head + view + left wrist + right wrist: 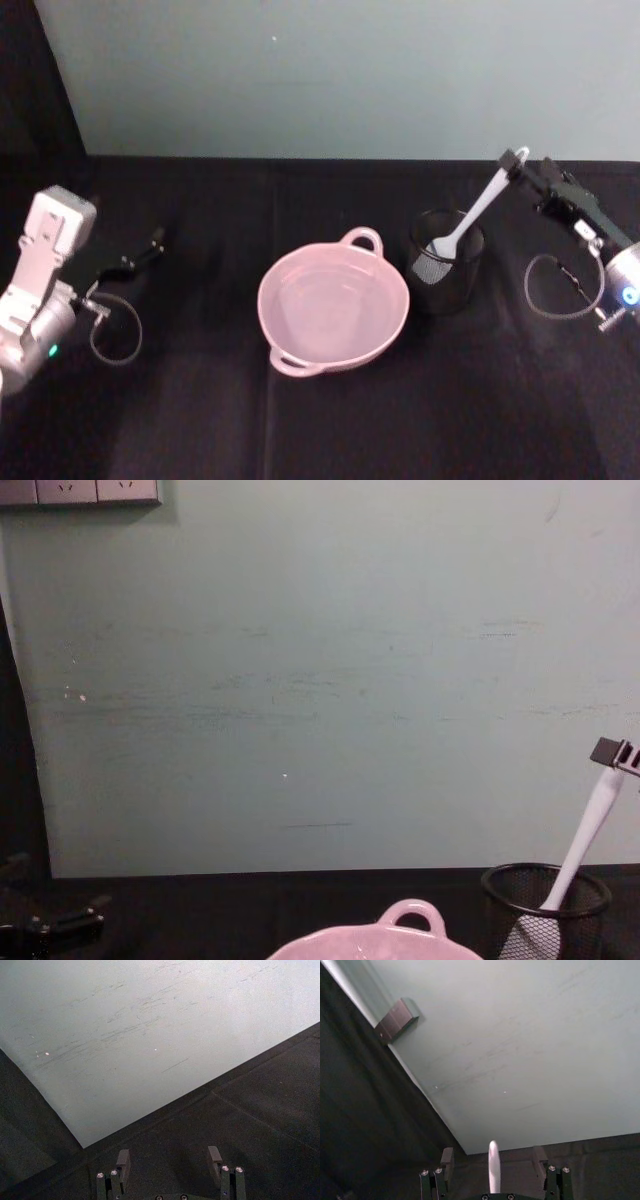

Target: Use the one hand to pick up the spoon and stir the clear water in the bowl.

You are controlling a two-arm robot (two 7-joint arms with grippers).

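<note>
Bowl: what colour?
The bowl is pale pink; the head view shows it best.

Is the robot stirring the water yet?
Not yet. Nothing is finished. In hand: the right gripper is at the handle end of the spoon, fingers open either side, not squeezing. The spoon stands in the black mesh cup beside the pink bowl. Left to do: grip, lift the spoon out, dip it in the bowl and stir. The left gripper is parked, open, on the left.

Dim, even light. The black bench (pixel 200 420) swallows shadows; the pale wall (pixel 350 70) glows softly. A faint sheen rims the bowl (pixel 265 285).
</note>
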